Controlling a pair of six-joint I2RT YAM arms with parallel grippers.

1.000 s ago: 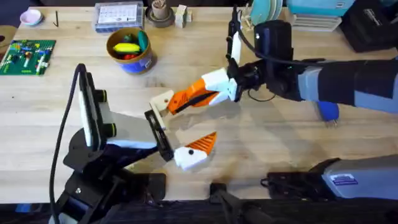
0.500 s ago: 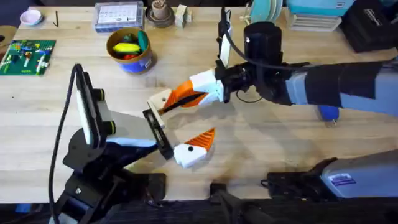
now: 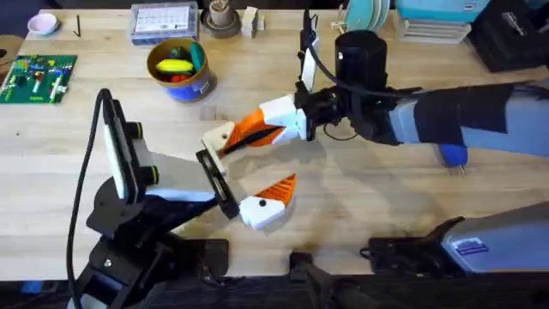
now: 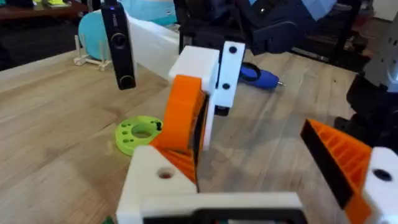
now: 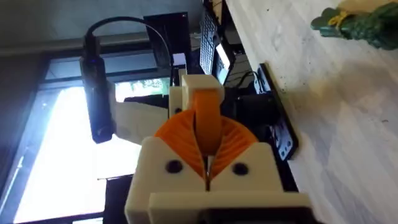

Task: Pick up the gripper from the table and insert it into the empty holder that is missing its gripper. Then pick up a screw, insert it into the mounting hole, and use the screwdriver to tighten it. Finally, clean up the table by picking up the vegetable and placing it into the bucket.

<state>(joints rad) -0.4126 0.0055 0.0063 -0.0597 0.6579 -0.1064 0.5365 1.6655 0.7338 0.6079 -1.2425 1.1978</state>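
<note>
The loose orange gripper [image 3: 241, 138] is pinched between the orange pads of my right gripper [image 3: 262, 129], which is shut on it. Its lower end rests against the bare white holder [image 3: 220, 137], one finger mount of my left gripper [image 3: 249, 168]. The left gripper is open, and its other finger carries an orange tip [image 3: 279, 192]. The left wrist view shows the orange gripper [image 4: 183, 118] standing on the holder [image 4: 152, 183], beside the mounting hole [image 4: 165, 174]. The blue screwdriver [image 3: 453, 154] lies half under the right arm. The bucket [image 3: 180, 69] stands at the back left. A green vegetable [image 5: 356, 23] lies on the table.
A lime-green disc [image 4: 140, 134] lies on the wood just beyond the holder. At the far left is a green circuit board [image 3: 36, 77]. A clear parts box [image 3: 163, 21], small jars and plates line the back edge. The bucket holds several toys.
My right gripper has carried the orange gripper to the left and down until it meets the holder. It has hardly moved in the last half second. The left arm stays put.
</note>
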